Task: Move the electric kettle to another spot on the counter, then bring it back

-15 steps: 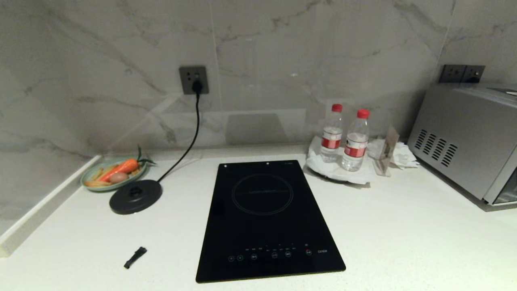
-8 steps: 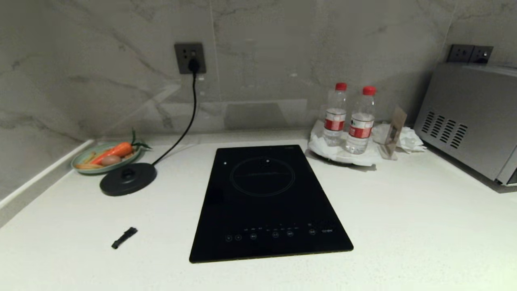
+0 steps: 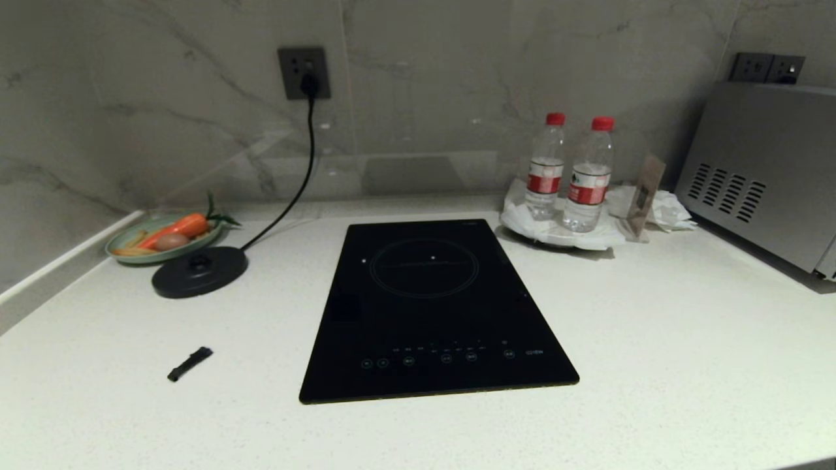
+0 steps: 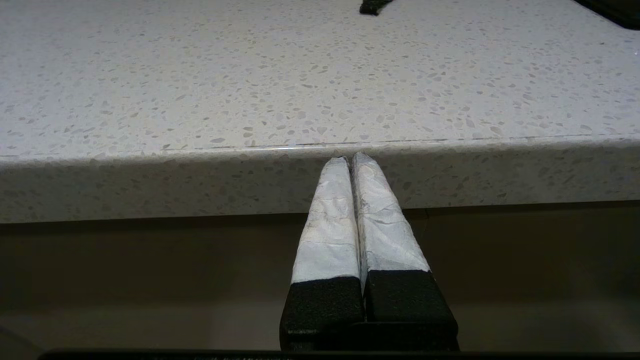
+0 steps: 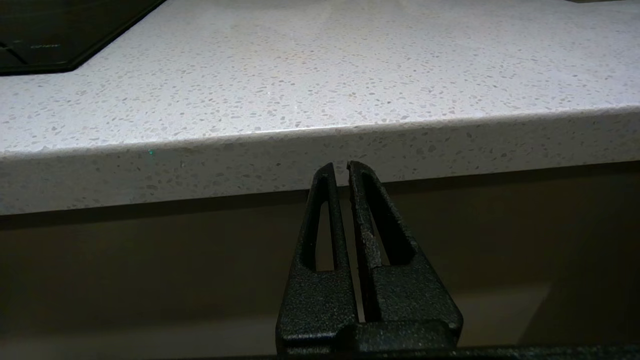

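Head view: the desk (image 3: 653,339) carries a cooktop (image 3: 431,307) and a bare base (image 3: 199,271); no kettle shows. Left wrist view: left gripper (image 4: 350,162), fingers together, empty, below the desk's edge. Right wrist view: right gripper (image 5: 340,170) likewise.

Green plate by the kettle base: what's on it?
The green plate holds an orange carrot, a brown egg-like item and pale sticks; anything beneath them is hidden.
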Tool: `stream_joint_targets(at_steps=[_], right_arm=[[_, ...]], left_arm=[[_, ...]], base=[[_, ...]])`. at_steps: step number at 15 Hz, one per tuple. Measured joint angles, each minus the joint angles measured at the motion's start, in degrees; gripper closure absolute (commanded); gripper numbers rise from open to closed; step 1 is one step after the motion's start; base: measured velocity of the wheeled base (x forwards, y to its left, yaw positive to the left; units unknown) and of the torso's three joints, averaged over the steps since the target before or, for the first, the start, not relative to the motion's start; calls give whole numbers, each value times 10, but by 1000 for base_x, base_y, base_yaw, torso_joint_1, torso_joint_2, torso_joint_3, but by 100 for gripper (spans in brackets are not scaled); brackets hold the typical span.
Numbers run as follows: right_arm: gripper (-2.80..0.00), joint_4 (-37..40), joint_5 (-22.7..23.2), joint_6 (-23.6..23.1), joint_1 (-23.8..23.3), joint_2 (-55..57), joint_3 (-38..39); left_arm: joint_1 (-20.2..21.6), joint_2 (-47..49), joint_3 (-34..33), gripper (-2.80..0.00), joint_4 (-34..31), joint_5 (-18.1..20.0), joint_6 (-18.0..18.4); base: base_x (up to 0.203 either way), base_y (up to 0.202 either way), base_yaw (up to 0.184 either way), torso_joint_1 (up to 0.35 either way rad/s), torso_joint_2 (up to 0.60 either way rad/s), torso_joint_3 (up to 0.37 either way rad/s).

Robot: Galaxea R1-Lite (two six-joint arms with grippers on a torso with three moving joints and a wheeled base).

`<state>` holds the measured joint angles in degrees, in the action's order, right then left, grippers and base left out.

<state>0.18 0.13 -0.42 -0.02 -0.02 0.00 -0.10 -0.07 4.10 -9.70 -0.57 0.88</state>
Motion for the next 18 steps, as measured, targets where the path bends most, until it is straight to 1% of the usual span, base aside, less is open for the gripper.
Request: stream_joint_targets(at_steps=[6,8,13,18], right_arm=[[0,0,0,0,0,0,0],[0,0,0,0,0,0,0],[0,0,0,0,0,0,0],[0,0,0,0,0,0,0]], left_arm=[[0,0,0,0,0,0,0],[0,0,0,0,0,0,0],[0,0,-1,0,0,0,0],[0,0,0,0,0,0,0]], base=[[0,0,0,-2,15,13],[0,0,0,-49,310,260],[0,0,0,-26,396,354],[0,0,0,-15,72,74]])
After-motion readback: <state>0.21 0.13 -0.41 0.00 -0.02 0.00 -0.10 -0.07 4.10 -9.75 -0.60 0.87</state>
